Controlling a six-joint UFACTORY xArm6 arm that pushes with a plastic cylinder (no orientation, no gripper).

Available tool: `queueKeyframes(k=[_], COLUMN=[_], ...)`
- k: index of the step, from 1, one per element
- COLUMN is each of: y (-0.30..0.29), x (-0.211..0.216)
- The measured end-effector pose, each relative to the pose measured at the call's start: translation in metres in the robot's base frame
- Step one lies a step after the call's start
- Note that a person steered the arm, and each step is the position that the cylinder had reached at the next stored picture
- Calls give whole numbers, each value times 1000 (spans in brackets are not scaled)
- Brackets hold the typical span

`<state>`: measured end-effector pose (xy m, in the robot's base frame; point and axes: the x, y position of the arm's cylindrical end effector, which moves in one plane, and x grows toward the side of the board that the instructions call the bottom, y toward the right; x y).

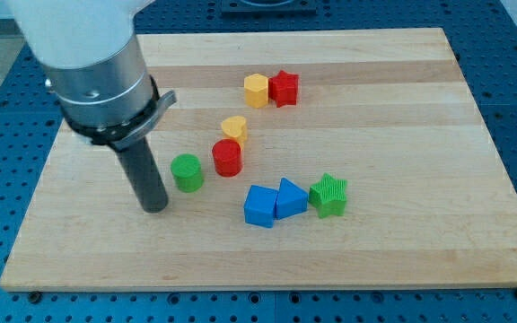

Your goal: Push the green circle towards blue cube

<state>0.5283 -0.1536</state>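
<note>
The green circle (187, 171) sits on the wooden board left of centre. The blue cube (260, 205) lies to its lower right, touching a blue triangular block (290, 197) on its right side. My tip (154, 207) rests on the board just left of and slightly below the green circle, a small gap apart from it. The dark rod rises from the tip to the grey arm body at the view's top left.
A red cylinder (227, 157) stands just right of the green circle, a yellow heart (233, 127) above it. A green star (328, 195) is next to the blue triangular block. A yellow hexagon (256, 90) and a red star (284, 88) sit near the top.
</note>
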Motion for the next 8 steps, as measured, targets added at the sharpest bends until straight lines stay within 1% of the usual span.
queueKeyframes(k=[1, 2, 3, 4, 6, 8], y=[-27, -6, 20, 29, 50, 54], x=[-37, -71, -76, -55, -34, -12])
